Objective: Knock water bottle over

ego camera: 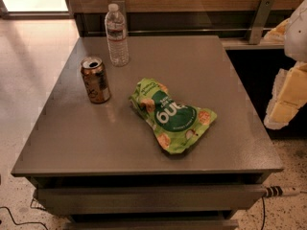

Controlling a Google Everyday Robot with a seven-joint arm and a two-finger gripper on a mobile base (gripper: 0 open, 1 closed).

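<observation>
a: start with the biggest thing. what carries it all?
b: the grey table (pixel 230 80), with 3 things on its top. the largest is a crumpled green snack bag (pixel 172 116), lying flat near the middle.
a: and the tool?
b: the tool (pixel 289 95) is the pale shape at the right edge of the view, off the table's right side and well apart from everything on it. i cannot tell whether it is released or clenched, but it touches nothing on the table.
a: where is the water bottle?
b: the water bottle (pixel 117 35) stands upright at the back left of the table, white cap on top, near the rear edge. just in front of it and a little to its left stands the smallest thing, an opened brown-gold can (pixel 95 80), apart from the bottle.
a: so how far along is the job?
b: as i judge it, nothing is done: the bottle is on its base, with 0 contact made. the whole reach across the table and the push are left, and the can so near calls for care.
</observation>
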